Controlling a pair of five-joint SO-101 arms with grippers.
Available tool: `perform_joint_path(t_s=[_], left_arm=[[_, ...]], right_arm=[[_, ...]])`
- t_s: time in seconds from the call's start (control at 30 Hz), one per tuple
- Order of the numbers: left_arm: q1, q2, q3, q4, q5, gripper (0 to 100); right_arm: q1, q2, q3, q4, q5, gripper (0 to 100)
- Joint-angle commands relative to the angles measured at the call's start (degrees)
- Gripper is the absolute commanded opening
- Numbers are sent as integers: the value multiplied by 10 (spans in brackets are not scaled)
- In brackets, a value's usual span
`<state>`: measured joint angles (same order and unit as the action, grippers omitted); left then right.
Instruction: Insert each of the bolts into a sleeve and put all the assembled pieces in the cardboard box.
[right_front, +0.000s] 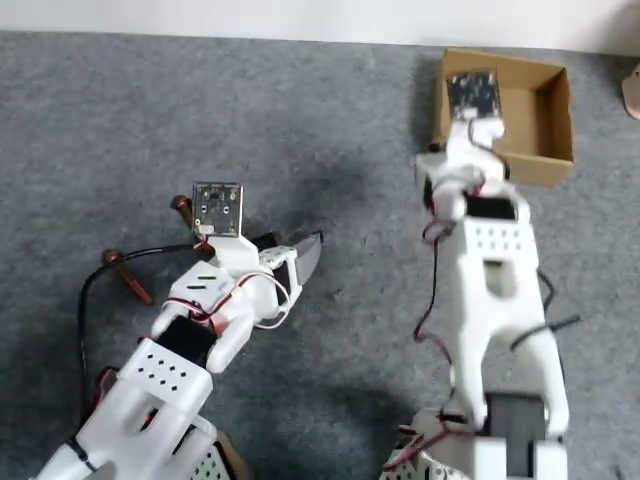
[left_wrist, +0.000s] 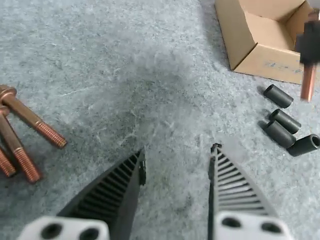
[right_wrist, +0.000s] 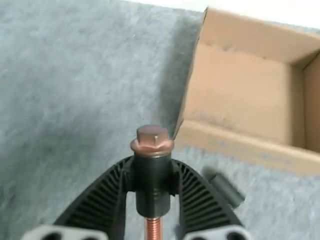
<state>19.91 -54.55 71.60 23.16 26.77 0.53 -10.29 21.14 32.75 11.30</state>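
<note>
Bolts (left_wrist: 32, 119) lie loose at far left, the left gripper (left_wrist: 178, 150) hangs spread open and empty, four sleeves (left_wrist: 285, 121) sit unfilled farther right, and the right gripper (right_wrist: 151, 167) clamps one sleeved bolt (right_wrist: 152, 141) just short of the cardboard box (right_wrist: 240, 100), so most of the assembly probably remains.

Robotics lab, grey felt tabletop (right_front: 120, 110)

- My left arm (right_front: 180, 350) slants in from seven o'clock toward one, and my left gripper (left_wrist: 178, 152) has its fingers spread apart.
- My right arm (right_front: 495, 290) runs from six toward twelve, my right gripper (right_wrist: 151, 165) clamped on a sleeved bolt (right_wrist: 151, 187).
</note>
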Motion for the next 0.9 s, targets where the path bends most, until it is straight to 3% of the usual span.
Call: perform_joint_path(t_s=[0.0,0.17,0.5,0.87], left_arm=[[-8,1,-5,-24,-4,203],[-8,28,-11,-25,-4,203],[-9,233,-104,-29,-4,203],[-16,243,-109,-29,-4,203]], right_arm=[[19,63,-136,2,-3,5],[38,186,-280,2,-3,5],[50,433,-540,2,-3,5],[50,612,-725,19,-4,5]])
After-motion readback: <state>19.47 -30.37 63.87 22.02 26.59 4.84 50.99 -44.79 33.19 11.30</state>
